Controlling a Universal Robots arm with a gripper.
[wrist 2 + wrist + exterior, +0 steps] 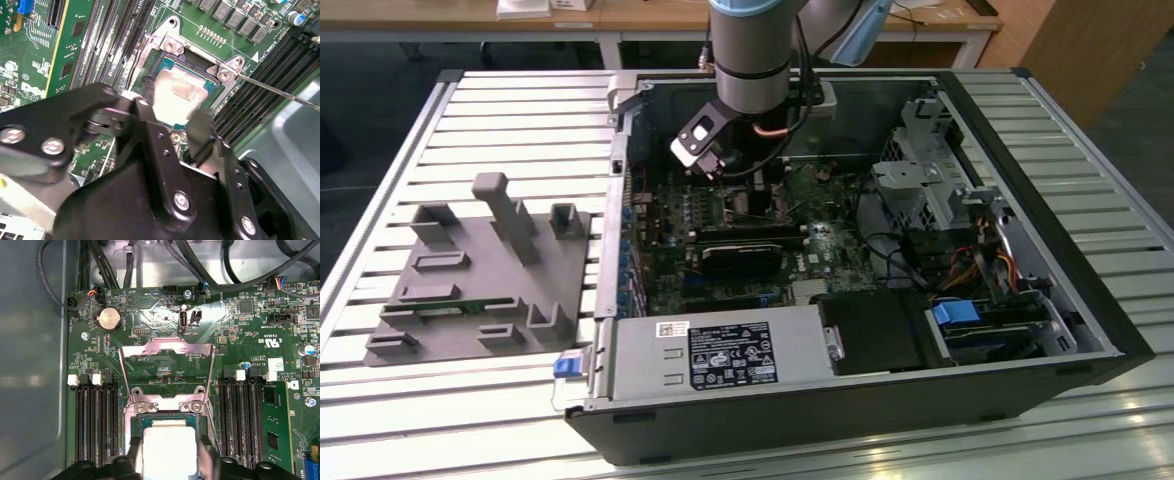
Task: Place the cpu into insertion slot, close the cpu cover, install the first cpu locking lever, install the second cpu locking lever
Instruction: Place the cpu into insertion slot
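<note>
- The gripper (169,462) has its two fingers (134,460) open on either side of the cpu (169,445).
- The cpu is right over the insertion slot (167,418) on the green board (150,315).
- The cpu cover (167,347) is flipped up and open.

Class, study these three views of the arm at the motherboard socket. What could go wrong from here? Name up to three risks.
1. The gripper has its jaws either side of the cpu at the insertion slot; seated tilted, it could damage the socket contacts.
2. The cpu cover stands open beside the slot; the jaws might knock it.
3. The thin locking lever juts out nearby and might snag.
</note>
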